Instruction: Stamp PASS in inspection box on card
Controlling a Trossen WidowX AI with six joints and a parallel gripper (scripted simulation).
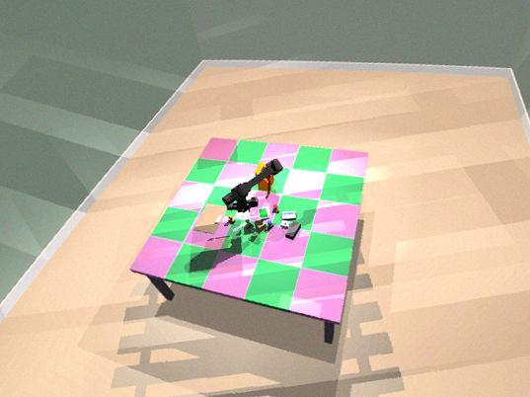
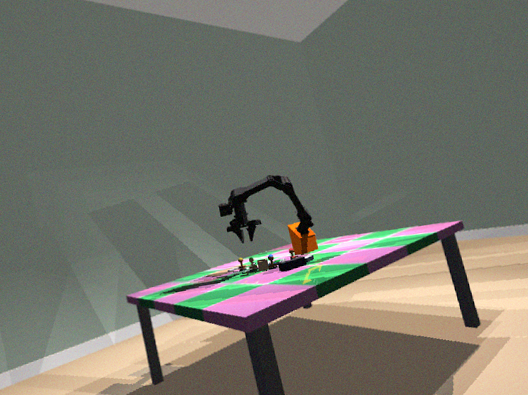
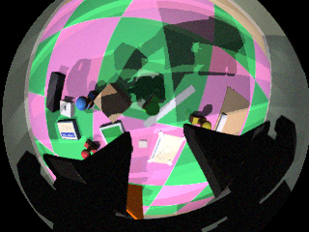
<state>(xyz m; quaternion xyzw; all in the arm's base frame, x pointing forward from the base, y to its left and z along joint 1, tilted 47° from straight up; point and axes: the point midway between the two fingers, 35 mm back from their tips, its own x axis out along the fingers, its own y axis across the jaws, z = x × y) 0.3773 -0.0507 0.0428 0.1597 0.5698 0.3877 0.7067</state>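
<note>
My gripper [image 1: 241, 204] [image 2: 245, 233] [image 3: 157, 131] is open and empty, and hangs well above the checkered table [image 1: 268, 283] [image 2: 250, 302]. The white card [image 3: 165, 149] [image 1: 241, 214] lies flat right under it, between the fingers in the wrist view. A green-knobbed stamp [image 3: 153, 104] [image 2: 252, 261] stands upright on the table just past the card, apart from the fingers. The green ink pad [image 3: 112, 133] [image 1: 263, 212] lies beside the card. I cannot read any print on the card.
Other stamps stand around: a yellow-knobbed one [image 3: 199, 120] [image 2: 240, 261], a blue one [image 3: 81, 103] [image 2: 270, 258] and a red one [image 3: 87, 151] [image 2: 291, 252]. A brown box [image 3: 114, 99], a tan board [image 1: 209, 222] [image 3: 236, 104], a black block [image 1: 293, 230] [image 2: 293, 263] and the orange arm base [image 2: 302, 239] also stand there.
</note>
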